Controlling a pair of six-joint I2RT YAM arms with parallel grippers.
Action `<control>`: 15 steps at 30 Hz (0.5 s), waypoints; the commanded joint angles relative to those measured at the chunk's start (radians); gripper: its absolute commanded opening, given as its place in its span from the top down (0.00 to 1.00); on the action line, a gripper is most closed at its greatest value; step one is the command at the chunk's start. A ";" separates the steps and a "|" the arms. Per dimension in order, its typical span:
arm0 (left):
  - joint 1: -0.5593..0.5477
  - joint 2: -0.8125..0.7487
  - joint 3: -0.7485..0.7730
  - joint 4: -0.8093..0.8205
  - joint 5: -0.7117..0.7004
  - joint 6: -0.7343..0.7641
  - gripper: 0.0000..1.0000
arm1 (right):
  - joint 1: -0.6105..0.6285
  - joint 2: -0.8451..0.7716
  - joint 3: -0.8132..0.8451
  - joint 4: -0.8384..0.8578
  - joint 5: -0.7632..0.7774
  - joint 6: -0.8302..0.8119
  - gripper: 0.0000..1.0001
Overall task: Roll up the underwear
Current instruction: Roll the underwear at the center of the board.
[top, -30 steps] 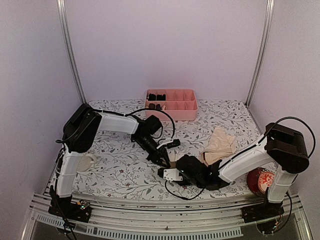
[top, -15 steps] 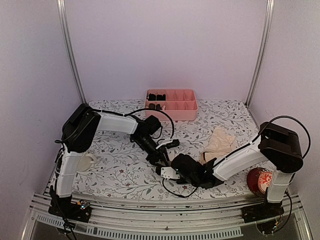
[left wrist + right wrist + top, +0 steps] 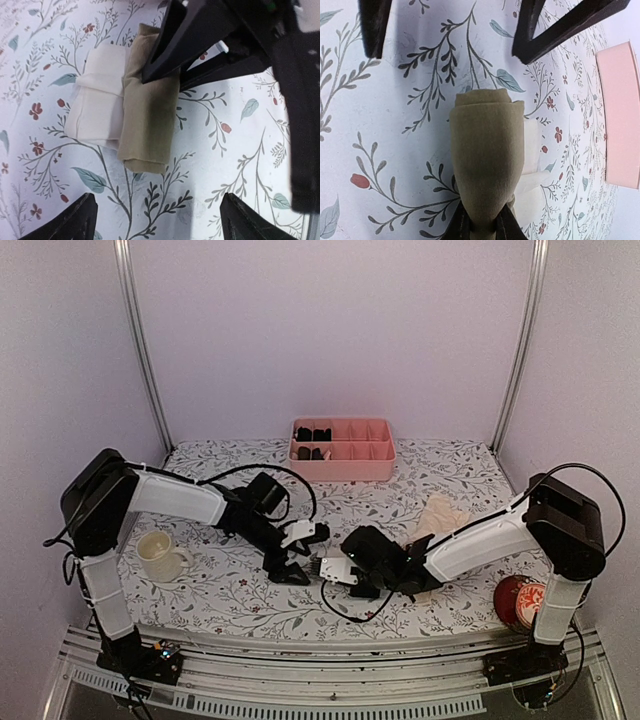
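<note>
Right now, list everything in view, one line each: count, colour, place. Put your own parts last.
olive-brown underwear: one, olive-brown with a cream-white part, rolled, on the cloth between the two pincers
peach-beige underwear: one, pale peach, loose, right of centre
compartment tray: one, pink, far centre
black bundles: a few, black, in the tray's left compartments
mug: one, cream, near left
round object: one, red with a white pattern, near right corner
tablecloth: one, white with floral print, covering the table
left pincer: one, black, open, facing the roll
right pincer: one, black, shut on the olive-brown underwear
</note>
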 commanded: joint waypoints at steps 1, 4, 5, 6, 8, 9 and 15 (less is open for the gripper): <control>-0.008 -0.097 -0.128 0.288 -0.027 0.048 0.13 | -0.020 0.016 -0.010 -0.154 -0.107 0.046 0.89; -0.032 -0.121 -0.206 0.412 -0.053 0.061 0.15 | -0.023 0.006 -0.014 -0.162 -0.134 0.051 0.89; -0.045 -0.125 -0.233 0.455 -0.072 0.066 0.16 | -0.023 0.002 -0.016 -0.165 -0.147 0.051 0.89; -0.060 -0.126 -0.258 0.518 -0.091 0.072 0.16 | -0.023 -0.002 -0.015 -0.168 -0.155 0.051 0.89; -0.088 -0.120 -0.289 0.561 -0.116 0.093 0.17 | -0.024 -0.008 -0.018 -0.171 -0.169 0.051 0.89; -0.102 -0.115 -0.300 0.578 -0.128 0.104 0.17 | -0.024 -0.010 -0.018 -0.171 -0.175 0.051 0.89; -0.168 -0.104 -0.400 0.784 -0.213 0.126 0.19 | -0.024 -0.015 -0.015 -0.188 -0.219 0.049 0.90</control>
